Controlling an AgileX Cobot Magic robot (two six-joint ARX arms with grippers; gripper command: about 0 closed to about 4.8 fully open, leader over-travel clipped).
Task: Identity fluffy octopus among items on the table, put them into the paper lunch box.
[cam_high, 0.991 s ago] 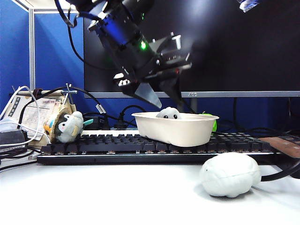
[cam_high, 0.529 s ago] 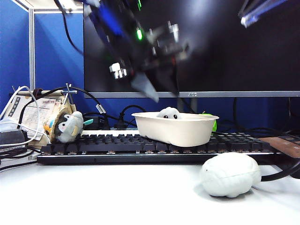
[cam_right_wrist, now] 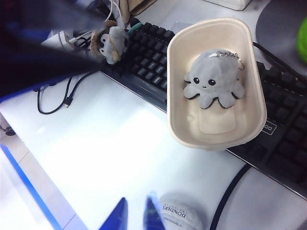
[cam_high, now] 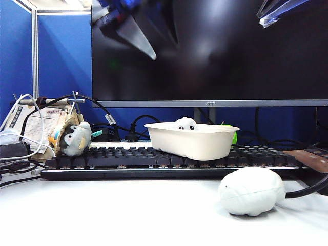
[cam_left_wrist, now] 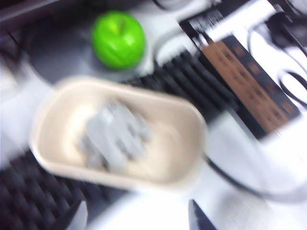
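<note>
The table (cam_high: 128, 215) carries a keyboard (cam_high: 154, 159), and the box (cam_high: 192, 139) sits on top of that keyboard, so I place the rest from the box. Inside the box lies the octopus (cam_right_wrist: 213, 81), face up with its tentacles splayed on the floor of the tray; in the exterior view only its head (cam_high: 185, 123) shows above the rim. The eyeless white lump (cam_high: 251, 191) rests on the table in front of the box and to its right, and the grey plush (cam_high: 75, 139) leans well to the left of the box, at the keyboard's far end. A green apple (cam_left_wrist: 118, 40) lies just behind the box. The left gripper (cam_high: 136, 33) is high above the box and left of it, blurred, its fingers spread and holding nothing. The right gripper (cam_right_wrist: 136, 215) hangs above the lump, in front of the box, its blue tips close together with a slim gap, pinching nothing. I judge the placing done; the next move calls only for the arms to clear away.
</note>
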